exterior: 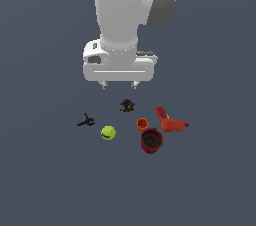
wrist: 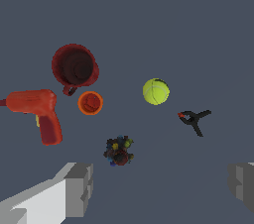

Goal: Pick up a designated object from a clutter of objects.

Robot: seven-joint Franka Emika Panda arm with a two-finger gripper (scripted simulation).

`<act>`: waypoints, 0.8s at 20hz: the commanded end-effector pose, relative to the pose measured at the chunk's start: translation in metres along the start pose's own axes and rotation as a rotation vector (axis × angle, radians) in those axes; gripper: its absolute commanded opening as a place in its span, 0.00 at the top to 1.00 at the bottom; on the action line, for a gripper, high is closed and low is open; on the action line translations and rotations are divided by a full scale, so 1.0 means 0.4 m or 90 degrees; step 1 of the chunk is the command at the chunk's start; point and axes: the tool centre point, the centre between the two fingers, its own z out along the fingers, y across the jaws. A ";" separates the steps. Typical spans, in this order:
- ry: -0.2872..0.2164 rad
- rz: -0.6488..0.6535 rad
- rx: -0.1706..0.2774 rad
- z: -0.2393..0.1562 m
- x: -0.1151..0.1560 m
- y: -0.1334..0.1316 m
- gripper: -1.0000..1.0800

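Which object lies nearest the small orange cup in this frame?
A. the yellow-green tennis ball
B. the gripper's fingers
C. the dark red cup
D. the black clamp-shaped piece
C: in both views the dark red cup sits right beside the small orange cup, while the yellow-green tennis ball and the black clamp-shaped piece lie farther off, and the open gripper hangs above the clutter.
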 end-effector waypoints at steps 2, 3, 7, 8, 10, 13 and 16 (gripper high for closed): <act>0.000 -0.029 -0.003 0.046 0.023 0.017 0.04; 0.001 -0.039 -0.004 0.062 0.030 0.022 0.04; 0.003 -0.089 -0.006 0.140 0.064 0.049 0.04; 0.003 -0.104 -0.006 0.163 0.072 0.056 0.04; 0.005 -0.134 -0.005 0.213 0.089 0.072 0.04; 0.009 -0.180 -0.001 0.288 0.110 0.093 0.04; 0.013 -0.219 0.004 0.353 0.124 0.109 0.04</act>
